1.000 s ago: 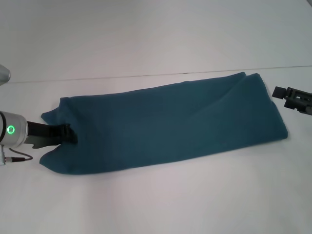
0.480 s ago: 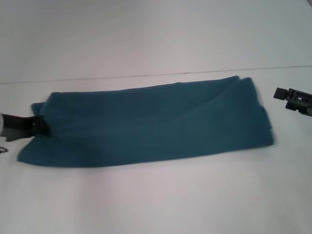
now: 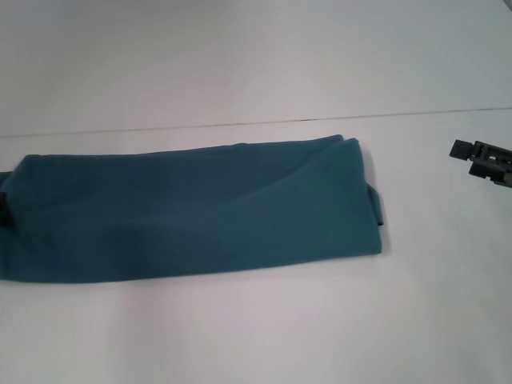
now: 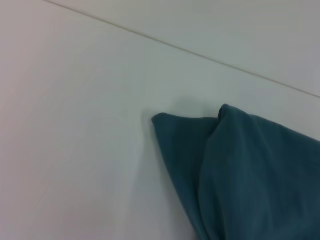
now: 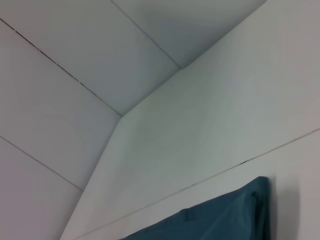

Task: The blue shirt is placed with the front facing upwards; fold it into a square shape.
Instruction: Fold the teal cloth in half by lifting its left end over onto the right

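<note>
One long strip of dark teal-blue cotton cloth, the blue shirt [image 3: 192,212], is seen lying flat on the white table top [image 3: 264,336]. It has been folded into a band that runs from the left edge of the head view to about three quarters of the way across. No pink letters and no label can be seen on the side that faces up. The right end of the blue shirt is a neat, rounded fold, and a small bit of an under layer pokes out just beside that end. A soft crease runs across the cloth near that end.

A small dark part of the left gripper [image 3: 3,210] is seen at the left end of the blue shirt, touching the cloth at the very edge of the head view. So little of it is shown that it cannot be told whether its fingers are apart or pinching the cloth. In the left wrist view only a folded corner of the blue shirt [image 4: 240,170] is shown on the table.

The black right gripper [image 3: 485,160] is seen well to the right of the blue shirt, not touching it. Its fingers are spread wide open.

A thin line [image 3: 200,126] in the white table top runs just behind the blue shirt.
</note>
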### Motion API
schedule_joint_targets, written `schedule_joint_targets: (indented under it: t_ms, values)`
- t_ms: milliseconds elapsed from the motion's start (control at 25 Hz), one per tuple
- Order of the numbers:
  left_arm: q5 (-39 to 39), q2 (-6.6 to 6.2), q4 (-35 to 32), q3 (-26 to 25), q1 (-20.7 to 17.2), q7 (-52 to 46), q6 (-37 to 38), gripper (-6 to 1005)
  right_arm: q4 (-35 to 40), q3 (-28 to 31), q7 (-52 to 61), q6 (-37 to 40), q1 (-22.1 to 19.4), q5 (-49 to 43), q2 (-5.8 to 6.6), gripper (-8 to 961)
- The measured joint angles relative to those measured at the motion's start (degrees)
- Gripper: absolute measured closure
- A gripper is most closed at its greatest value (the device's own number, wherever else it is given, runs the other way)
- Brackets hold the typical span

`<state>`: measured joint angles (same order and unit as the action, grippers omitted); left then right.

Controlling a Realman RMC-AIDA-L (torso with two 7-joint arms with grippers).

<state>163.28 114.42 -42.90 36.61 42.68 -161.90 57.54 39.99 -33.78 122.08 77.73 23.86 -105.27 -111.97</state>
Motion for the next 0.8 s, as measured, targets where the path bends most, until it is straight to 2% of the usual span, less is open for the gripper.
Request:
schedule_joint_targets:
  t_ms: [160, 400, 800]
  values:
    - [-1.1, 0.30, -2.7, -0.1, -0.3, 0.2, 3.4, 912, 0.0, 0.4, 0.0, 0.0, 0.0, -0.1, 0.00, 26]
    - [-10.2, 0.63, -8.9, 0.2, -0.2, 2.6, 14.4, 912, -0.2, 0.4, -0.3, 0.0, -0.1, -0.2, 0.00, 26]
    - [-14.9, 0.40, -11.2, 0.3, 0.4, 2.8, 19.6, 911, -0.6, 0.4, -0.8, 0.0, 0.2, -0.2, 0.00, 26]
